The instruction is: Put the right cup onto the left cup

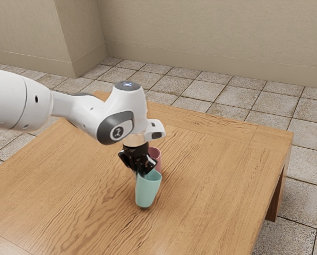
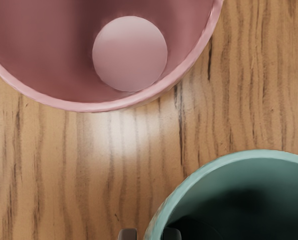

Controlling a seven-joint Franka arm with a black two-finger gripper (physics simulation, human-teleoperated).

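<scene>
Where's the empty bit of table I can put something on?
The table has a big bare patch between the cups and its edge at the exterior view's right. There's more below the arm, toward the left. It's crowded around the green cup, with the gripper at its rim and the pink cup close by.

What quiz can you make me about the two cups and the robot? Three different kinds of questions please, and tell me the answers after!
1. True or false: the pink cup and the teal cup are apart, with one not inside the other.

2. Pick one: which rim is the gripper right at?
A) the pink cup's
B) the teal cup's
C) both cups' rims together

3. Fill in the missing word: the table has a brown top with wavy lines, so it looks like it is made of ____.

Key: 1. True. 2. B. 3. Wood.
</scene>
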